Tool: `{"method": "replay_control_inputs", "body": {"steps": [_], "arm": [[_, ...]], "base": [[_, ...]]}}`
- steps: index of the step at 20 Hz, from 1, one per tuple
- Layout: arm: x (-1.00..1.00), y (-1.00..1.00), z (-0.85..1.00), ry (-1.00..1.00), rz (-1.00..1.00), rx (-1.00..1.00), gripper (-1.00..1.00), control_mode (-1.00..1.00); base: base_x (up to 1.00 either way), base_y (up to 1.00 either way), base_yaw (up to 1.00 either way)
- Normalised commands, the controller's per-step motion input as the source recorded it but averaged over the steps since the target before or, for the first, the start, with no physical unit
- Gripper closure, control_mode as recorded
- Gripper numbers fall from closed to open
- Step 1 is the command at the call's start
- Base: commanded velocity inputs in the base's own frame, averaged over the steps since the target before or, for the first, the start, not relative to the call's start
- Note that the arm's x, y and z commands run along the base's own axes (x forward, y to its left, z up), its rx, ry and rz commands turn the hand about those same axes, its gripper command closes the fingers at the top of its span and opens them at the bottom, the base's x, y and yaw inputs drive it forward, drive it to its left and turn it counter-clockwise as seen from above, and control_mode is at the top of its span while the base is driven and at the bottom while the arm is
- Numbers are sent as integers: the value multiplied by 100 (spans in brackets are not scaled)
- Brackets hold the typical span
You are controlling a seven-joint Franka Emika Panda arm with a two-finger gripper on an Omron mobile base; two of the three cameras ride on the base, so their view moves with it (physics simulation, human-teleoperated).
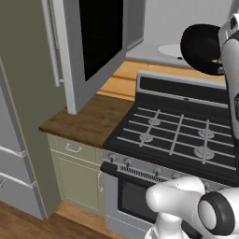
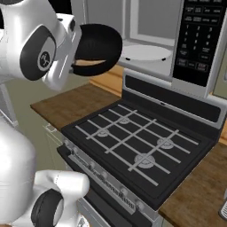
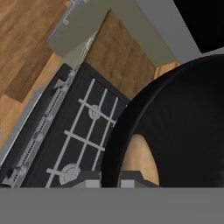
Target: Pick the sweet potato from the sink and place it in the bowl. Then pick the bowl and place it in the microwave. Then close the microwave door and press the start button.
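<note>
My gripper (image 3: 109, 178) is shut on the rim of the black bowl (image 3: 175, 127), one tip on each side of the wall. The orange-brown sweet potato (image 3: 141, 161) lies inside the bowl. The bowl (image 1: 200, 46) hangs tilted in the air above the back of the stove, just in front of the open microwave (image 1: 154, 23). In the right base view the bowl (image 2: 95, 46) is left of the white turntable plate (image 2: 144, 53). The microwave door (image 1: 93, 42) stands swung wide open to the left. The sink is out of view.
Under the bowl is a black gas stove (image 1: 177, 135) with grey grates. A wooden counter (image 1: 88, 116) lies to its left, below the open door. The microwave's button panel (image 2: 199, 40) is on its right side. A tall grey fridge (image 1: 14, 140) stands far left.
</note>
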Motion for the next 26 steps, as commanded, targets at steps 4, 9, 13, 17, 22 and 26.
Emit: {"method": "replay_control_inputs", "body": {"steps": [4, 9, 13, 17, 22, 26], "arm": [[83, -30, 3, -2, 0, 2, 100, -100], [82, -30, 0, -3, 0, 1, 100, -100], [80, -22, 0, -5, 0, 0, 100, -100], [78, -19, 0, -3, 0, 0, 100, -100], [81, -24, 0, 0, 0, 0, 100, -100], [82, -31, -8, 0, 0, 0, 100, -100]], "base": [[0, 0, 0], [0, 0, 0], [0, 0, 0], [0, 0, 0], [0, 0, 0], [0, 0, 0]]}}
